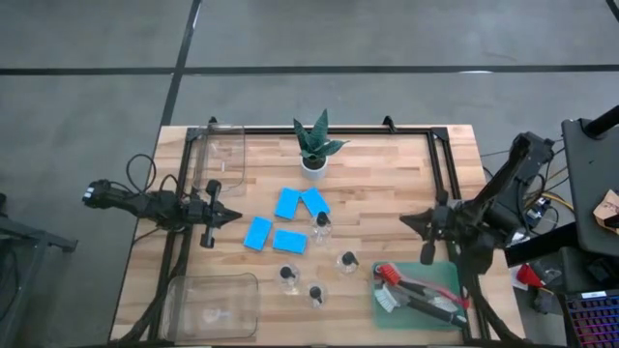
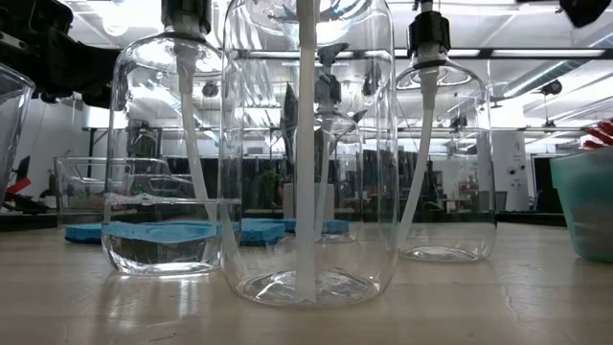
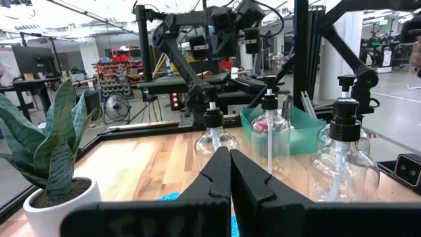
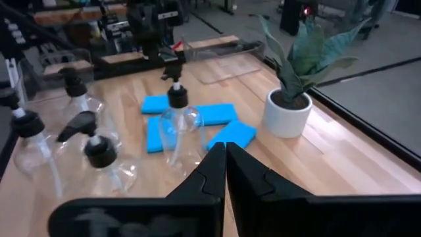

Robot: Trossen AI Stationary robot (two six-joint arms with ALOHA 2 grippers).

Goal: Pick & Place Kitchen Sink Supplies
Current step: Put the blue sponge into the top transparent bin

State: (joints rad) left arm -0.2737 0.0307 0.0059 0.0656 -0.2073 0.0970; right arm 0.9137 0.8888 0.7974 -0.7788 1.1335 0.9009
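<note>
Wooden butcher-block table (image 1: 387,184) on a dark frame, grey floor around it, workshop clutter and another dark arm rig beyond. Left gripper (image 1: 230,215) hovers near the left edge about mid-depth, fingers pressed together with nothing between them; the left wrist view shows the two dark tips (image 3: 230,172) closed into a point. Right gripper (image 1: 408,220) hovers near the right edge, also mid-depth, fingers likewise clenched empty, tips (image 4: 225,164) meeting in the right wrist view. Four blue sponges (image 1: 287,203) lie flat in a loose cluster at table centre, two farther back side by side and touching, two nearer the front. Four clear bottles (image 1: 321,227) with black pump caps stand upright just right of and in front of the sponges, apart from each other; one at least holds a little liquid (image 2: 161,244) in the low view. Brushes (image 1: 416,290) with red and black handles and white heads lie in a green tray (image 1: 455,275) at the front right corner. One clear bin (image 1: 224,155) stands at the back left, a second clear bin (image 1: 213,304) at the front left corner. Potted plant (image 1: 314,145) in a white pot sits at the back edge, centre, well behind the sponges.
</note>
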